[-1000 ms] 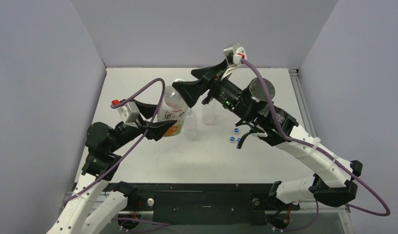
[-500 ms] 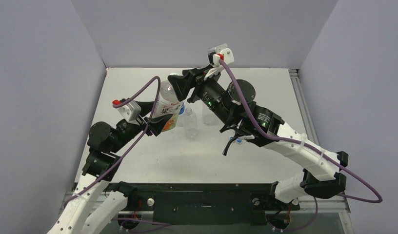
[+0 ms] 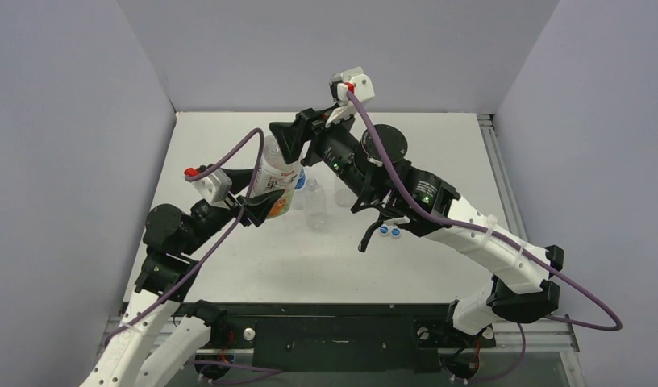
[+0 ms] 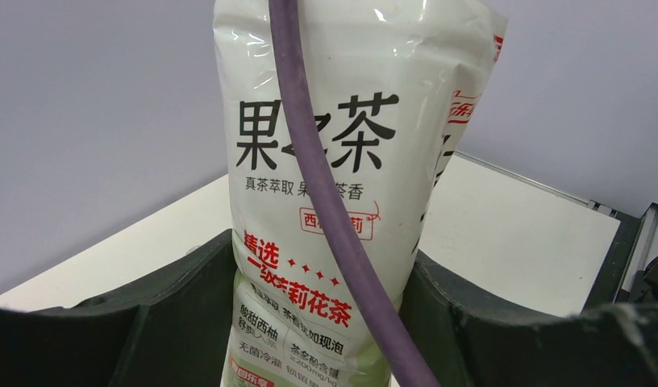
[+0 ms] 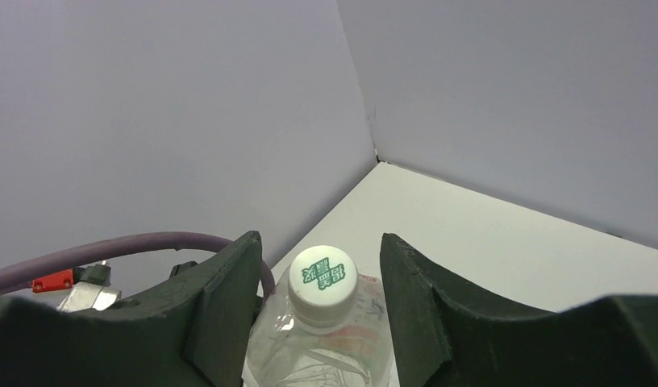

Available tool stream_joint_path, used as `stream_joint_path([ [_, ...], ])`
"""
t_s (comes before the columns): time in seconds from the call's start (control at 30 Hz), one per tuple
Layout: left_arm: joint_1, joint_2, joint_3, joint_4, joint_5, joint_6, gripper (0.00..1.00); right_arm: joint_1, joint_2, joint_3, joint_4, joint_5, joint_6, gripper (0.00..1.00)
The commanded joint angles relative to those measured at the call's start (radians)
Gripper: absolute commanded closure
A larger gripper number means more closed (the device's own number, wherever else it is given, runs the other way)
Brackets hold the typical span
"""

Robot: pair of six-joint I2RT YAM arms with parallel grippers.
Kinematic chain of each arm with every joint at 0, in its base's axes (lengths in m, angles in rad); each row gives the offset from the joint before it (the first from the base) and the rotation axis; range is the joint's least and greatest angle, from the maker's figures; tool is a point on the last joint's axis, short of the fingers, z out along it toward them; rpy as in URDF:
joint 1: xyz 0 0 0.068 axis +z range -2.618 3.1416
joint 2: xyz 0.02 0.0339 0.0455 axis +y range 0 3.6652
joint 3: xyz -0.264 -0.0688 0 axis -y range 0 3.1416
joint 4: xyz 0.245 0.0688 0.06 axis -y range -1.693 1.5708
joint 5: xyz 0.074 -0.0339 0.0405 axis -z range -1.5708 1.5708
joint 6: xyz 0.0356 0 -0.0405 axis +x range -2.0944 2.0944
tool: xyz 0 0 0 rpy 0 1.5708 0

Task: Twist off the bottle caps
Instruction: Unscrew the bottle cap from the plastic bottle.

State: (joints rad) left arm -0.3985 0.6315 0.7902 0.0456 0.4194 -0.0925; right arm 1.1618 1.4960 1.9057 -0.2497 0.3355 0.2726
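Note:
My left gripper (image 3: 260, 193) (image 4: 322, 282) is shut on the wide bottle (image 3: 276, 171) (image 4: 334, 161) with the orange-and-green label and holds it upright above the table. On that bottle sits a white cap (image 5: 323, 278) with green print. My right gripper (image 3: 289, 135) (image 5: 318, 243) reaches level around the cap, open, with a jaw on each side and a narrow gap on both. In the top view the gripper hides the cap. Two loose blue caps (image 3: 389, 232) lie on the table under the right arm.
Two plain clear bottles (image 3: 314, 205) (image 3: 344, 190) stand just right of the held one, the farther partly behind the right arm. A patch of blue (image 3: 300, 179) shows between the held bottle and them. A purple cable (image 4: 326, 201) crosses the label. Grey walls enclose the table (image 3: 229, 258).
My right gripper has moved slightly left at the held bottle's cap, and its jaws have narrowed. The left gripper keeps its hold; the bottle shifted slightly up-left.

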Motion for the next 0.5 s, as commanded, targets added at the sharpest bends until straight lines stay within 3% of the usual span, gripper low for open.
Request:
stream_joint_path([
  [0.0,0.001,-0.012,0.01,-0.011,-0.114,0.017,1.0,-0.007,0.006,0.032,-0.011,-0.009,0.011,0.52],
  [0.47,0.001,-0.015,0.009,-0.01,-0.107,0.023,1.0,-0.036,-0.001,0.01,0.0,-0.068,0.04,0.76],
])
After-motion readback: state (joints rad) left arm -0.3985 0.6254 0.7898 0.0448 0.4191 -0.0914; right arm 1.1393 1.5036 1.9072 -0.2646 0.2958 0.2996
